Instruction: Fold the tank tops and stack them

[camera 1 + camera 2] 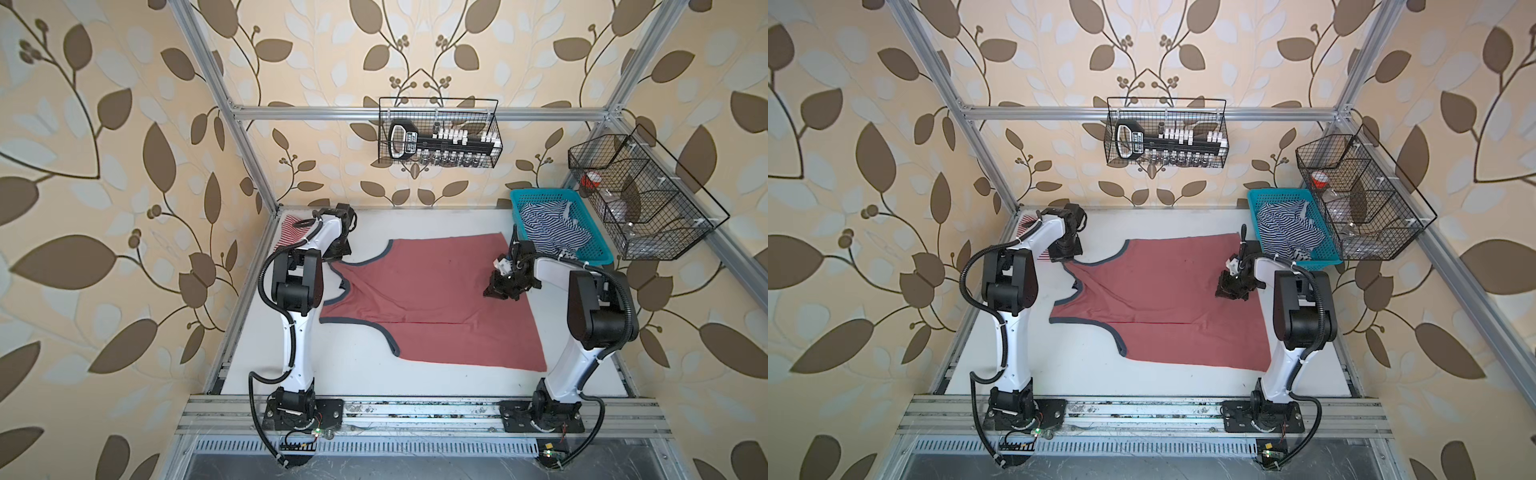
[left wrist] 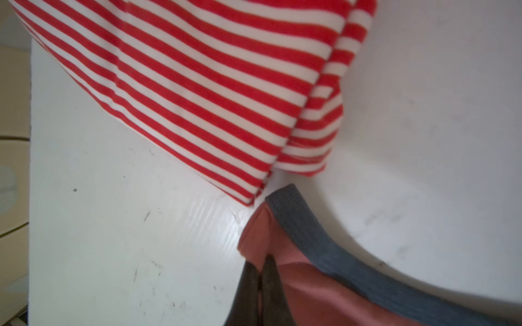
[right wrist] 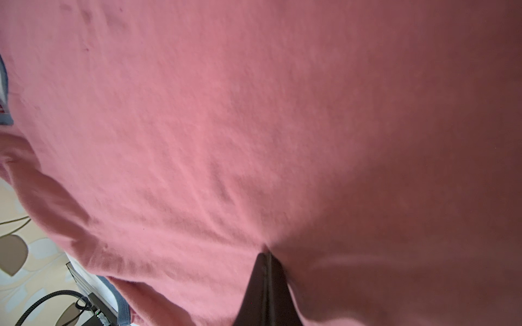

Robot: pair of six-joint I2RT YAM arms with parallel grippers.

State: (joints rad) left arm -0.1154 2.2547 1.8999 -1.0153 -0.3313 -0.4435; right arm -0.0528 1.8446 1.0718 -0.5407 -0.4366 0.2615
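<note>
The dusty red tank top [image 1: 436, 299] [image 1: 1167, 291] with navy trim lies spread on the white table, its straps toward the left. My left gripper [image 1: 334, 257] [image 2: 261, 261] is shut on the end of the far strap; red cloth [image 2: 310, 288] bunches between the fingers. My right gripper [image 1: 496, 291] [image 3: 267, 252] is shut on a pinch of the top's body [image 3: 254, 113] near the far right hem. The red-and-white striped tank top [image 1: 291, 232] [image 2: 197, 84] lies folded in the far left corner, partly hidden by the left arm, just beyond the held strap.
A teal basket [image 1: 598, 249] at the far right corner holds navy-and-white striped cloth [image 1: 544, 228]. Black wire baskets hang on the back rail [image 1: 440, 133] and the right frame [image 1: 640, 199]. Bare table [image 1: 353, 365] shows in front of the top.
</note>
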